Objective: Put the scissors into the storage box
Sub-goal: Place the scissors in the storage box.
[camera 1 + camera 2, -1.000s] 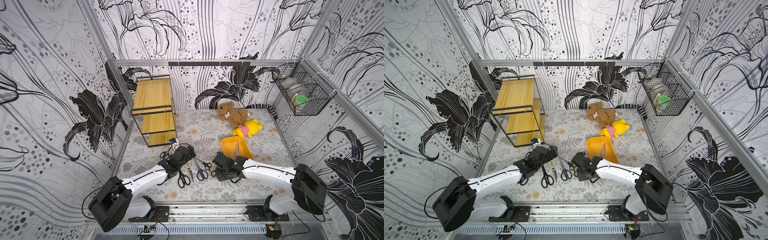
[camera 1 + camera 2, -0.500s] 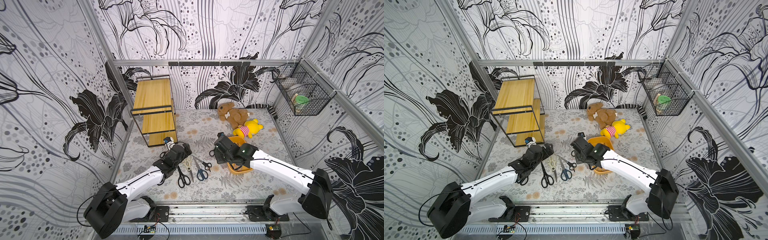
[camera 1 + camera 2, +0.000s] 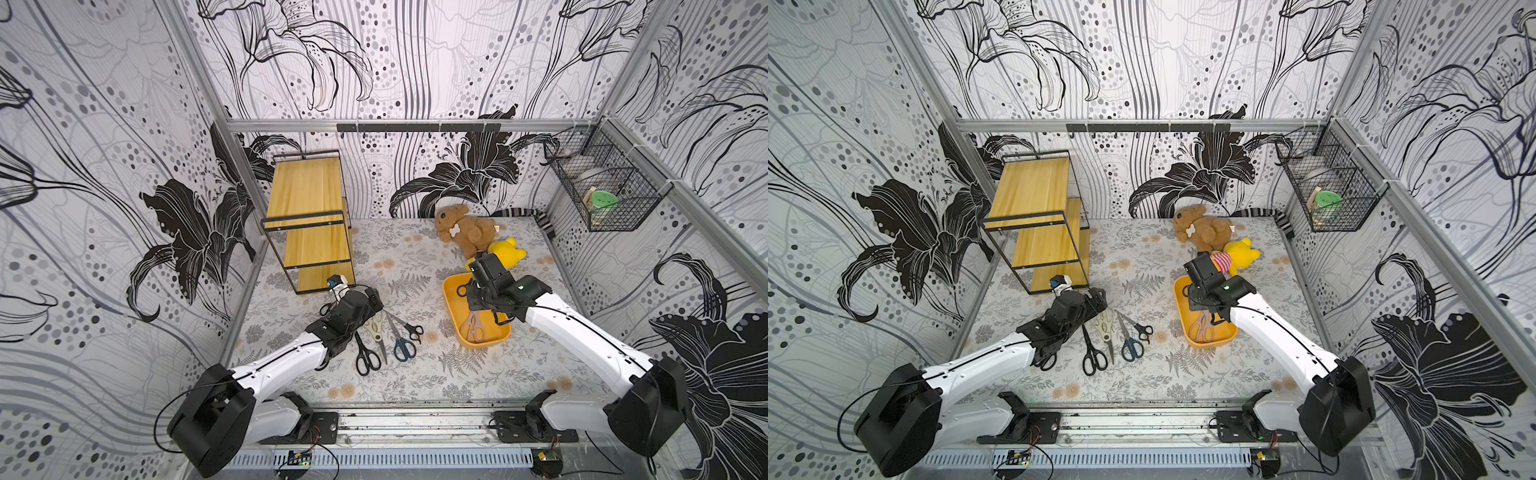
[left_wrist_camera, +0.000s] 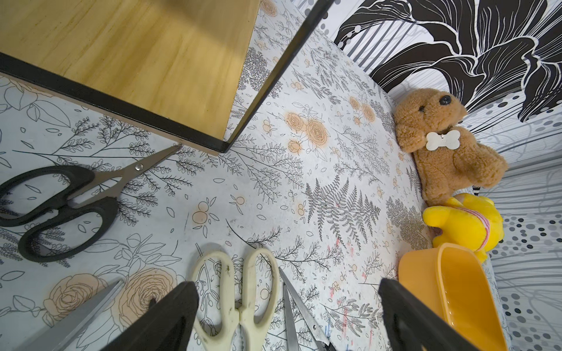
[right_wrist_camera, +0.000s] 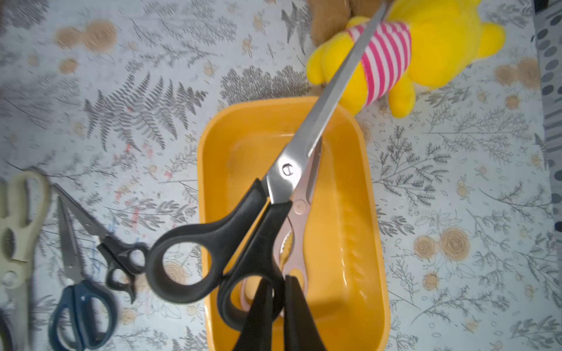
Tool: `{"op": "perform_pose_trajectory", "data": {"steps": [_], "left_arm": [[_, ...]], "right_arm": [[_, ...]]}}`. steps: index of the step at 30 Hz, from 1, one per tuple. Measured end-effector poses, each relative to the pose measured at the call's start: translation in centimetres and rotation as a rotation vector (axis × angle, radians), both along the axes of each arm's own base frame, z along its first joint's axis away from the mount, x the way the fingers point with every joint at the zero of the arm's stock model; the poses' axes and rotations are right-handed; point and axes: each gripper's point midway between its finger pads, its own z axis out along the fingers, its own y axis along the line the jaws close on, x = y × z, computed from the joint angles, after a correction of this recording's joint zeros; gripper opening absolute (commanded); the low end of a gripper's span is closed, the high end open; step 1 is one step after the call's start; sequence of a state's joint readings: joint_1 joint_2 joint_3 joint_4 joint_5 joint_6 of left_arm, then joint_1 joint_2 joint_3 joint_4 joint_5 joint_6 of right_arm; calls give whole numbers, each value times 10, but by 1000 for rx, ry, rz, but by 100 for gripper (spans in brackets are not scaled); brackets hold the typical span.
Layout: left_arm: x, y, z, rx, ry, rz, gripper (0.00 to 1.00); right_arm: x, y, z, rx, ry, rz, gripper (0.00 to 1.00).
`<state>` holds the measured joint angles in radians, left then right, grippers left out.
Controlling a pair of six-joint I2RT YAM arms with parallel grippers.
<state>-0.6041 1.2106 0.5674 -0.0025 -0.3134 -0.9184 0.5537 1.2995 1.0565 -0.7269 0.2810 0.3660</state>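
I see the storage box (image 5: 340, 182) beneath my right gripper (image 5: 278, 282), which clamps one handle loop of black-handled scissors (image 5: 261, 206) (blades pointing ahead); a pink pair (image 5: 299, 209) lies under them. My left gripper (image 4: 284, 288) gapes above the cream pair (image 4: 240, 304).

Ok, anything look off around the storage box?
Yes: the black-handled scissors, pinched by one handle loop in the right gripper, hang skewed over the storage box; in the right wrist view the blade overshoots the rim toward the yellow plush.
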Motion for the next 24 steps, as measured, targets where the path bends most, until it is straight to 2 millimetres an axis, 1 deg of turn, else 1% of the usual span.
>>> {"op": "perform_pose_trajectory", "data": {"steps": [3, 9, 14, 16, 20, 24], "left_arm": [[1, 1, -1, 1, 1, 4, 97], [1, 3, -2, 1, 5, 7, 97], [2, 3, -2, 0, 5, 7, 97], [1, 3, -3, 0, 9, 6, 97], [-2, 6, -9, 6, 21, 8, 97], [-4, 9, -15, 12, 33, 12, 97]], "right_arm": [[-12, -8, -23, -28, 63, 11, 0], [-35, -10, -62, -19, 164, 33, 0], [-42, -9, -88, -18, 205, 36, 0], [-43, -9, -96, -15, 218, 32, 0], [-41, -5, -105, 0, 225, 25, 1], [-41, -5, -114, -5, 240, 25, 5]]}}
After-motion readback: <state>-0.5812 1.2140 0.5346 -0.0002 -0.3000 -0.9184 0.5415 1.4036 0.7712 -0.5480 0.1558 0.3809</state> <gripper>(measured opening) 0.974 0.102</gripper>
